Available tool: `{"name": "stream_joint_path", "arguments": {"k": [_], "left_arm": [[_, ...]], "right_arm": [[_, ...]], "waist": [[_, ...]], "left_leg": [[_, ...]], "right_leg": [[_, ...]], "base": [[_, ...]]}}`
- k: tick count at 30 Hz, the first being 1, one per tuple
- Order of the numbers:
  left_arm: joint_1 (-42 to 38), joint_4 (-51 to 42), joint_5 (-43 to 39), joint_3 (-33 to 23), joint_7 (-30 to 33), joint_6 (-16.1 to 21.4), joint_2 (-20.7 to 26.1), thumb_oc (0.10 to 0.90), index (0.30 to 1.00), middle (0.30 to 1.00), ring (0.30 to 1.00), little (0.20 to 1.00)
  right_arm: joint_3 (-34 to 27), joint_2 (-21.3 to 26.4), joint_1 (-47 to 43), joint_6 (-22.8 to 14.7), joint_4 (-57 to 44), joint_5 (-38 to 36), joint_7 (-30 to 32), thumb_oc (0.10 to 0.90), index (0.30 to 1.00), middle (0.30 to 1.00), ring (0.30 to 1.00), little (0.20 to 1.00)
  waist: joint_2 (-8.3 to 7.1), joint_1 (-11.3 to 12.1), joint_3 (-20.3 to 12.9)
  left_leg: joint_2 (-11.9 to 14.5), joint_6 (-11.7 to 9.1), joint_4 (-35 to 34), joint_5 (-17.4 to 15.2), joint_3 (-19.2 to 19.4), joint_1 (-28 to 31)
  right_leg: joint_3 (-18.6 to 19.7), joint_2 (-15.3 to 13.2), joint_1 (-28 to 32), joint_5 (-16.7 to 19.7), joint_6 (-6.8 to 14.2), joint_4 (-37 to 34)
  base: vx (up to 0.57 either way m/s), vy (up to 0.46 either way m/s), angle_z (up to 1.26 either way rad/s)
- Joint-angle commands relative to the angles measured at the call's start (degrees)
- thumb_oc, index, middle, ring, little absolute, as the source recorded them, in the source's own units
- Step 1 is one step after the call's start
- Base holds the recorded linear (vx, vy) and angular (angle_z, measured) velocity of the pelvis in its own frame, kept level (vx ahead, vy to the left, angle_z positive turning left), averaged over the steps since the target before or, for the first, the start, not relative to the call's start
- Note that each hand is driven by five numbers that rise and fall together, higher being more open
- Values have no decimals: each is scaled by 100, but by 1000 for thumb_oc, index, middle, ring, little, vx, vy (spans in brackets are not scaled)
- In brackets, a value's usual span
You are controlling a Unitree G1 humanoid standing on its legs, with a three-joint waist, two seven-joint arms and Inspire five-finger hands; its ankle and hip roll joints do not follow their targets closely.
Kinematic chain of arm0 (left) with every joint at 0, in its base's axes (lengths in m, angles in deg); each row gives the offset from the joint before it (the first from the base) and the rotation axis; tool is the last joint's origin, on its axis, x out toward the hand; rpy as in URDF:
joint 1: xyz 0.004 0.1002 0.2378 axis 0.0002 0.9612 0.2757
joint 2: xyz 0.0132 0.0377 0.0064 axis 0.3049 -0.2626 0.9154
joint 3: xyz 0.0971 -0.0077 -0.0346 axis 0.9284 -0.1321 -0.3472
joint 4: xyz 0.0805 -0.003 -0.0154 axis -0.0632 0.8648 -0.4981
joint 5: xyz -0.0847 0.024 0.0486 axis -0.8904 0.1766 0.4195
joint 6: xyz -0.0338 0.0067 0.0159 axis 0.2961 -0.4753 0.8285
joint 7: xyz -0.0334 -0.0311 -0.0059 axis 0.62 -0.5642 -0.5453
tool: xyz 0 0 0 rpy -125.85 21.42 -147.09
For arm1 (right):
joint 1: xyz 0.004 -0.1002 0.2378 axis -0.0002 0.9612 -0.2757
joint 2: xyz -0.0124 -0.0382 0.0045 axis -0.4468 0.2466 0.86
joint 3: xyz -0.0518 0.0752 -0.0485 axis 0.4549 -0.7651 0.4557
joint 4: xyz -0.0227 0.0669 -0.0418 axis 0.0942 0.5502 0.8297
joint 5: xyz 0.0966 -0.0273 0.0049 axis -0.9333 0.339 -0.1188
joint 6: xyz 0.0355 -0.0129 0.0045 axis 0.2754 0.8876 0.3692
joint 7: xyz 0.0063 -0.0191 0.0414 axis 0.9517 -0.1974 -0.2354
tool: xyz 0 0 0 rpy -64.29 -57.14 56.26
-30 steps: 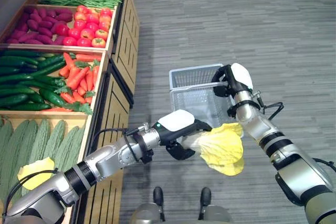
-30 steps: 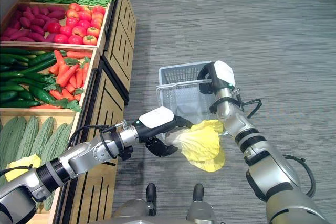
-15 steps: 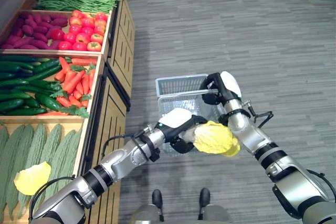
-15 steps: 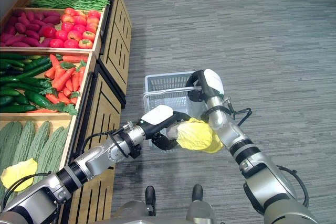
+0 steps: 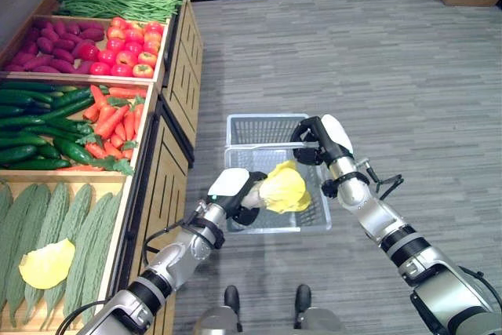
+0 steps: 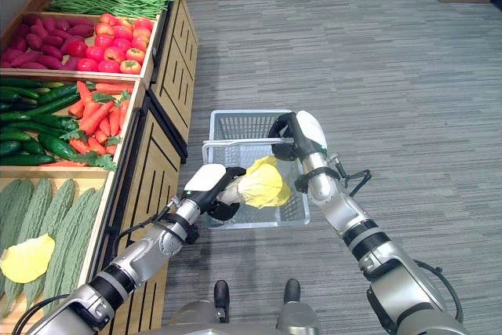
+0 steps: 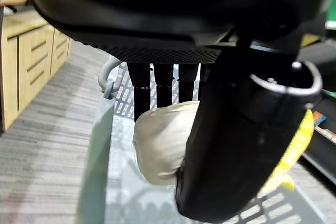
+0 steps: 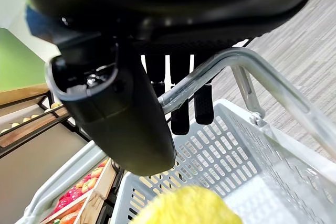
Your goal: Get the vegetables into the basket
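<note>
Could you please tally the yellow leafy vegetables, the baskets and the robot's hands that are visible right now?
Yellow leafy vegetables: 2, the held cabbage and the shelf cabbage.
Baskets: 1, the basket.
Hands: 2, the left hand and the right hand.
Total: 5.

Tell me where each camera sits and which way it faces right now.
Left eye, right eye: on the head, looking down at the basket held above the floor beside the produce shelves; both arms show.
Left wrist: on the left arm, looking along the left hand curled round the cabbage over the basket.
Right wrist: on the right arm, looking along the right hand gripping the basket's handle.
Shared: both wrist views show the cabbage and basket.
</note>
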Motion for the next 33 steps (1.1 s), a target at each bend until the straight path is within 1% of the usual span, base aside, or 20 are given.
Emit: {"name": "stream_joint_path", "arguments": {"k": [1,8,11,13,14,15,17,18,19,20,21,22,23,24,25,27,28,31,32,33], "left_arm": [[-498,-58,152,-215,493,117,125,900,1000,1000,1000,1000],[-537,-441,28,-172,409,268,131,900,1000,1000,1000,1000],[-573,-733,-246,-150,344,423,135,900,1000,1000,1000,1000],[-662,-1055,-888,8,71,690,97,900,1000,1000,1000,1000],[-668,-1074,-919,5,44,686,114,900,1000,1000,1000,1000],[-663,-1401,-1665,68,-301,865,101,900,1000,1000,1000,1000],[-771,-2015,-2570,248,-890,1092,259,900,1000,1000,1000,1000],[-770,-2052,-2616,236,-927,1076,287,900,1000,1000,1000,1000],[-855,-2499,-3550,364,-1197,1139,444,900,1000,1000,1000,1000],[-865,-2765,-4198,419,-1527,1131,550,900,1000,1000,1000,1000],[-811,-3063,-5163,469,-1920,1091,573,900,1000,1000,1000,1000],[-773,-3115,-5404,400,-1882,1079,636,900,1000,1000,1000,1000],[-584,-3160,-6142,440,-2161,909,628,900,1000,1000,1000,1000],[-449,-3280,-6423,365,-2169,911,649,900,1000,1000,1000,1000],[-144,-3429,-7200,272,-2406,758,692,900,1000,1000,1000,1000],[408,-3567,-8167,13,-2549,554,717,900,1000,1000,1000,1000],[1238,-3351,-8435,-538,-2440,543,823,900,1000,1000,1000,1000],[1494,-3157,-8324,-704,-2398,548,834,900,1000,1000,1000,1000],[1888,-2824,-8103,-972,-2414,484,861,900,1000,1000,1000,1000],[1895,-2830,-8107,-971,-2418,479,867,900,1000,1000,1000,1000]], "right_arm": [[-798,-27,-647,-619,-726,-92,342,400,300,300,300,300],[-821,-61,-591,-577,-614,-18,320,400,300,300,300,300],[-815,-54,-580,-531,-499,75,340,400,300,300,300,300],[-824,-95,-594,-465,-224,86,393,400,300,300,300,300],[-827,-98,-603,-472,-210,84,398,400,300,300,300,300],[-861,-139,-620,-408,48,49,434,400,300,300,300,300],[-850,-105,-664,-329,386,141,447,400,300,300,300,300],[-852,-109,-675,-339,403,139,450,400,300,300,300,300],[-809,-102,-674,-299,623,182,433,400,300,300,300,300],[-813,-105,-662,-273,751,202,438,400,300,300,300,300],[-893,-94,-603,-218,987,159,447,400,300,300,300,300],[-897,-107,-595,-222,989,175,438,400,300,300,300,300],[-921,-86,-524,-182,1090,225,400,400,300,300,300,300],[-957,-69,-446,-168,1160,256,363,400,300,300,300,300],[-1011,21,-289,-155,1252,320,292,400,300,300,300,300],[-1221,184,111,-171,1103,390,257,400,300,300,300,300],[-1670,302,882,-259,869,407,266,400,300,300,300,300],[-1819,331,1139,-284,787,412,260,400,300,300,300,300],[-2108,431,1564,-347,632,467,240,400,300,300,300,300],[-2115,430,1579,-343,620,469,236,400,300,300,300,300]], "waist": [[-391,70,-555],[-403,71,-577],[-400,72,-585],[-388,63,-593],[-392,66,-590],[-373,73,-592],[-336,66,-615],[-340,70,-613],[-305,62,-626],[-293,55,-627],[-268,51,-631],[-272,51,-631],[-265,54,-630],[-263,64,-631],[-264,74,-631],[-269,72,-612],[-269,85,-584],[-277,88,-589],[-283,91,-581],[-286,93,-593]], "left_leg": [[398,-432,4,-618,107,161],[398,-428,4,-627,101,163],[397,-423,4,-631,101,164],[384,-414,4,-630,93,157],[384,-413,4,-631,92,156],[375,-405,4,-626,85,153],[351,-397,4,-626,70,152],[351,-397,4,-628,71,152],[343,-392,4,-631,68,164],[340,-391,4,-633,66,178],[336,-392,4,-626,59,183],[335,-393,4,-632,59,189],[334,-390,4,-636,56,196],[328,-387,4,-639,48,201],[313,-382,4,-633,27,201],[300,-374,4,-634,13,199],[279,-349,4,-622,-13,204],[271,-345,4,-618,-25,208],[261,-338,4,-623,-37,221],[261,-337,4,-622,-38,214]], "right_leg": [[-167,-386,377,-589,459,0],[-174,-381,384,-581,454,0],[-178,-389,384,-577,457,0],[-172,-400,380,-563,459,0],[-172,-401,379,-563,459,0],[-180,-408,381,-552,461,0],[-178,-410,386,-547,468,0],[-178,-410,385,-547,468,0],[-180,-419,391,-539,474,0],[-178,-423,403,-537,474,0],[-183,-431,410,-528,477,0],[-183,-430,414,-531,477,0],[-189,-433,427,-531,474,0],[-188,-434,432,-529,470,0],[-202,-434,437,-530,466,0],[-212,-439,447,-528,467,0],[-227,-447,472,-534,469,0],[-243,-449,480,-538,470,0],[-258,-456,506,-545,478,0],[-259,-457,499,-545,478,0]], "base": [[0,0,0],[0,0,0],[0,0,0],[0,0,0],[0,0,0],[0,0,0],[0,0,0],[0,0,0],[0,0,0],[21,42,0],[0,0,0],[0,0,0],[5,10,3],[0,0,0],[0,0,0],[-2,6,-3],[0,0,0],[1,4,2],[13,4,3],[23,7,3]]}}
